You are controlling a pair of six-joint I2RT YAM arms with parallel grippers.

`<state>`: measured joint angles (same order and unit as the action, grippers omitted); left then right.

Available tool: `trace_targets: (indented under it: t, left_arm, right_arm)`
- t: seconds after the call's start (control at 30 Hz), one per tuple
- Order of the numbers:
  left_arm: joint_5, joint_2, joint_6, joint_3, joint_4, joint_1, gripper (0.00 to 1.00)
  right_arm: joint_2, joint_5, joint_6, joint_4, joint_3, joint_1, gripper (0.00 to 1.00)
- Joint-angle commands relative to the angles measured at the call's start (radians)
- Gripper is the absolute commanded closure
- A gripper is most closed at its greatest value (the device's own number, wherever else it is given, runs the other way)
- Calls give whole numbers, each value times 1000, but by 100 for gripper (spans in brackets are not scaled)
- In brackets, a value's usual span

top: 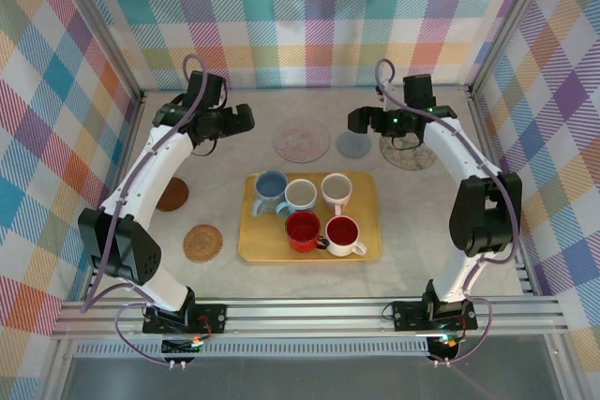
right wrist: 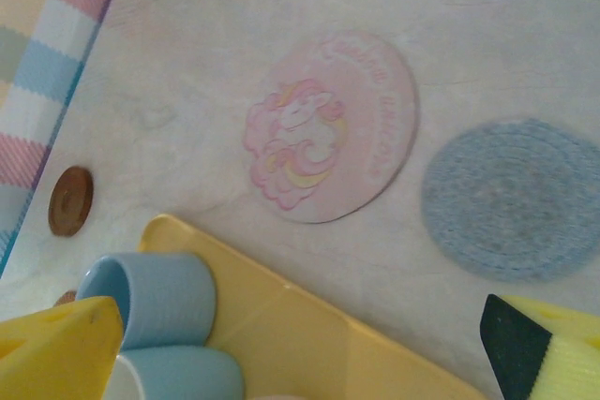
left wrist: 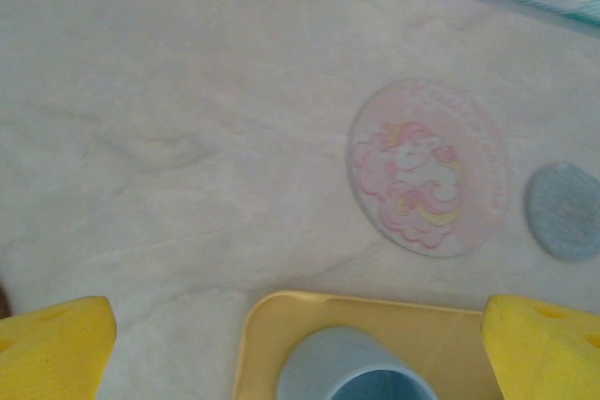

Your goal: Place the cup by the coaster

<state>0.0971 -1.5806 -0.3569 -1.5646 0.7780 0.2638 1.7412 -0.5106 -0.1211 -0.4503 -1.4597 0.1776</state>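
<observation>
Pale stone-look bench [top: 422,231]: bears all.
Yellow rectangular plastic tray [top: 261,243]: bench centre.
Left end effector [top: 242,120]: fingers apart, empty, beyond tray, left.
Right end effector [top: 359,121]: fingers apart, empty, beyond tray, right.
Pink round unicorn coaster [top: 302,140]: beyond tray.
Five ceramic cups [top: 301,196]: all on tray.

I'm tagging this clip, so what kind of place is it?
Likely a robot test cell: pastel plaid fabric walls, an aluminium frame rail, and a yellow plastic tray of coloured mugs.
</observation>
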Motion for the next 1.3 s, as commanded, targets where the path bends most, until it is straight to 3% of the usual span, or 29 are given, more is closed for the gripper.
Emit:
trace_targets:
  t: [0.0, 0.33, 0.53, 0.8, 1.0, 1.13, 1.27]
  left_arm:
    - [38, 64, -77, 75, 53, -29, 0]
    - [38, 155, -105, 251, 54, -141, 10]
    - [-21, 164, -118, 333, 30, -273, 30]
    - [-11, 156, -71, 426, -15, -443, 57]
    - [-7, 108, -24, 455, -80, -496, 78]
    - [23, 54, 9, 453, -135, -503, 97]
    - [56, -22, 0, 419, -143, -514, 100]
  right_arm:
    - [-71, -53, 69, 25, 37, 45, 1]
    - [-170, -54, 112, 94, 91, 206, 1]
    - [-171, -75, 108, 120, 88, 285, 2]
    - [-160, -85, 133, 168, 111, 340, 1]
    - [-158, -129, 151, 198, 129, 365, 1]
    - [-150, -124, 167, 218, 137, 385, 1]
    - [-136, -116, 182, 221, 120, 393, 1]
